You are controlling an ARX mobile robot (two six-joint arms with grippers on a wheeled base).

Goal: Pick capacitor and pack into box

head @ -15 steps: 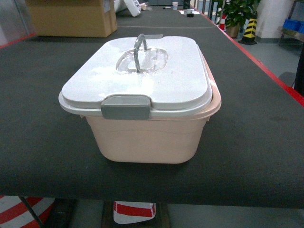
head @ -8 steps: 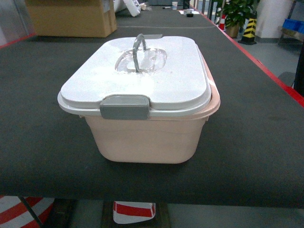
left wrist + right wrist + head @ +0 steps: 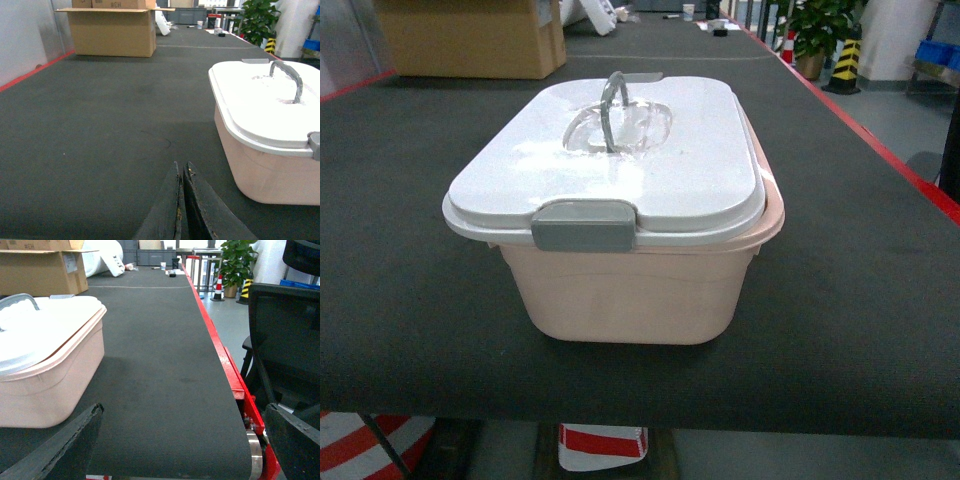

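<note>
The box (image 3: 630, 290), a pale pink tub with rounded corners, sits in the middle of the dark bench (image 3: 400, 300), close to its near edge. Its white lid (image 3: 670, 170) lies on top, slightly askew, so that a strip of pink rim shows along the right side. A grey clasp (image 3: 584, 224) hangs over the lid's near edge, and a grey handle (image 3: 611, 105) stands upright over a clear recess in the middle of the lid. The capacitor shows in none of the views. In the left wrist view the left gripper (image 3: 182, 200) sits low over the bench, to the left of the box and apart from it; its two dark fingers (image 3: 170, 210) are pressed together with nothing between them. In the right wrist view the right gripper (image 3: 180, 440) is to the right of the box, its fingers (image 3: 65, 445) spread wide to either side of the frame, with only bare bench surface between them. A brown cardboard carton (image 3: 470, 38) stands at the far left of the bench. A red strip (image 3: 225, 370) runs along the right edge of the bench, and a black chair (image 3: 285, 340) stands just beyond it. Farther off on the right are a potted plant (image 3: 820, 25) and a yellow-and-black striped post (image 3: 846, 62).
</note>
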